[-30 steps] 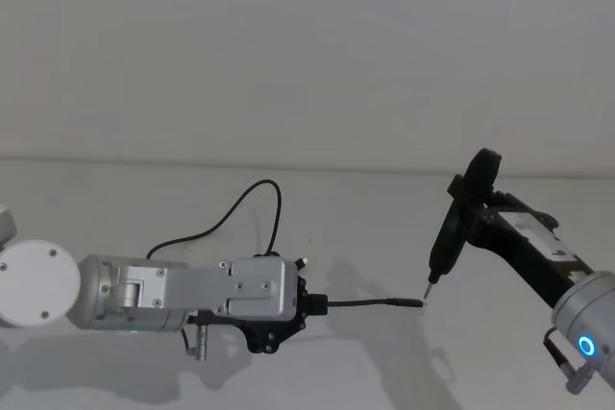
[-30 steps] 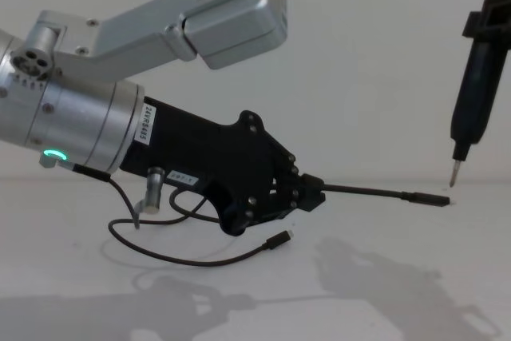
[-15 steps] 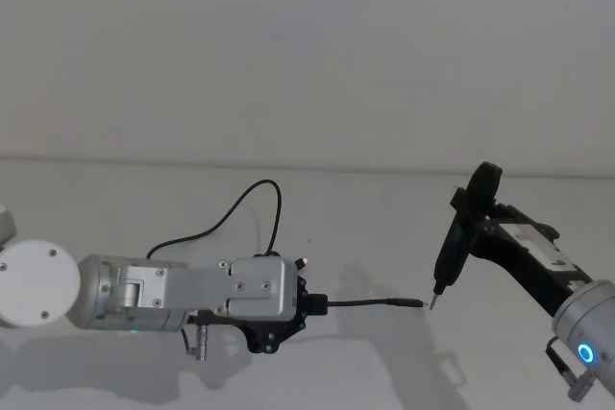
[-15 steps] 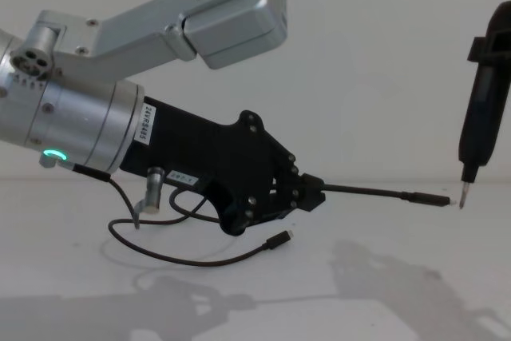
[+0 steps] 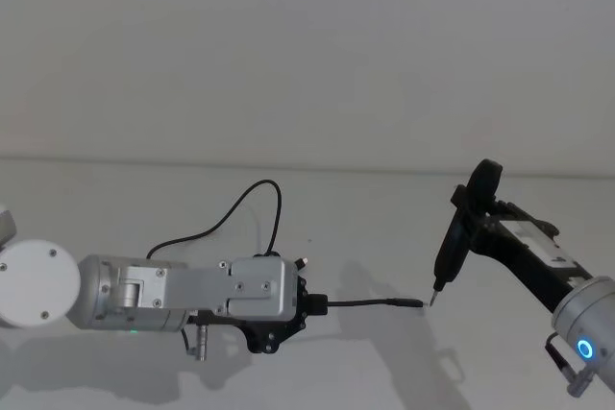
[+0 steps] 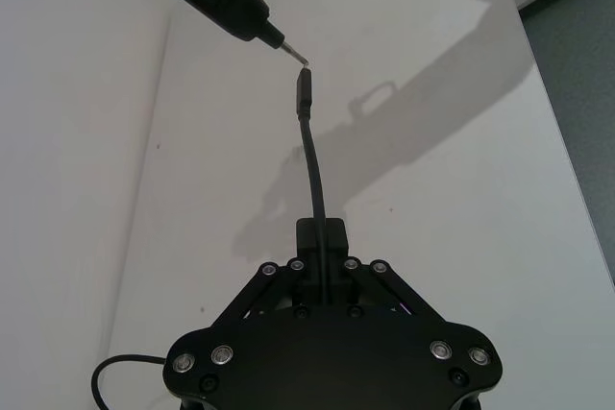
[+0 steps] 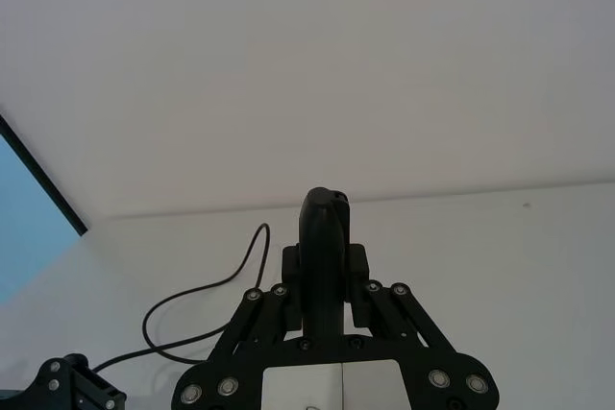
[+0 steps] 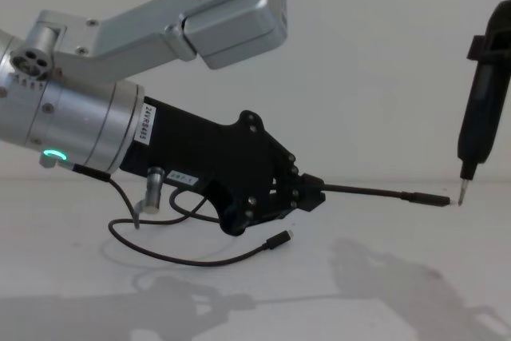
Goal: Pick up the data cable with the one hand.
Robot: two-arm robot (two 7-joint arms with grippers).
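The left gripper [image 8: 307, 195], low over the white table [image 8: 383, 293], pinches the data cable [image 8: 363, 192]; one plugged end juts out level, the rest loops behind. The right gripper [image 5: 468, 228] clamps an upright pin-tipped tool [image 8: 477, 121] whose tip meets that plug.

The left claw [image 6: 323, 271] clamps the data cable [image 6: 310, 165], whose plug end touches the dark tool's pin tip [image 6: 296, 55] above the counter [image 6: 461, 189].

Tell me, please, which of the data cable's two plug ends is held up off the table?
The data cable's end that juts from the left gripper toward the pin-tipped tool; the other plug lies on the table below.
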